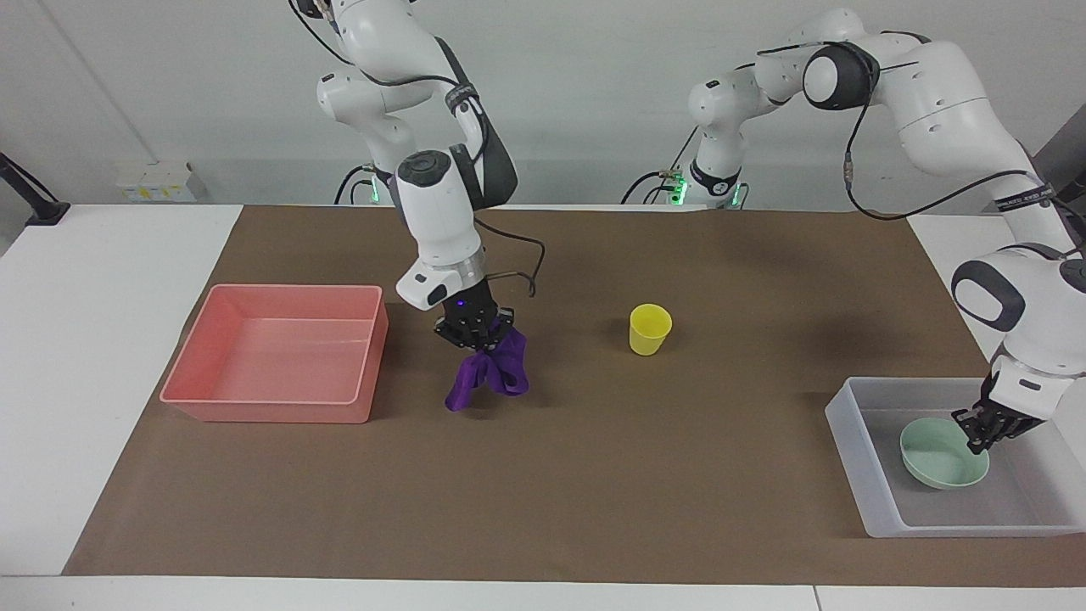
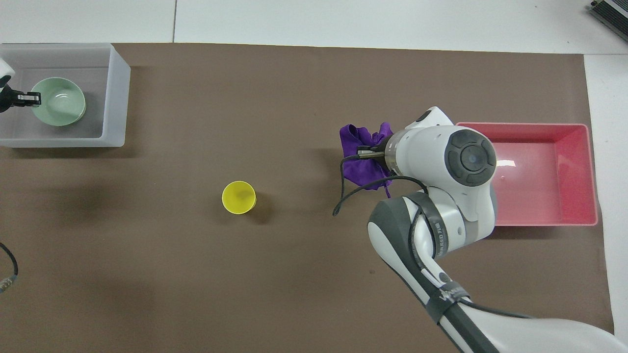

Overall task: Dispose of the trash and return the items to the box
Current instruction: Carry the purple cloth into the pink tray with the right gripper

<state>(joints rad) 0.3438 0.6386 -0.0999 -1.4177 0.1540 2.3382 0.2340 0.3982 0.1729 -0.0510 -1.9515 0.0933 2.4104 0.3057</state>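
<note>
The right gripper (image 1: 482, 341) is gripping the purple cloth (image 1: 490, 378) with closed fingers, holding it above the desk (image 1: 594, 475) beside the pink tray (image 1: 276, 407). The left gripper (image 1: 977, 434) is at the green bowl's (image 1: 933, 458) rim inside the clear box (image 1: 874, 475); its fingers are almost shut. The yellow cup (image 1: 650, 329) is standing mid-desk.

Hardly any writing can be read. A dark strap around the right arm's white forearm (image 2: 438, 234) carries small white lettering, too small to make out. A second dark band (image 2: 449, 297) lower on that arm bears white letters that are likewise illegible.
</note>
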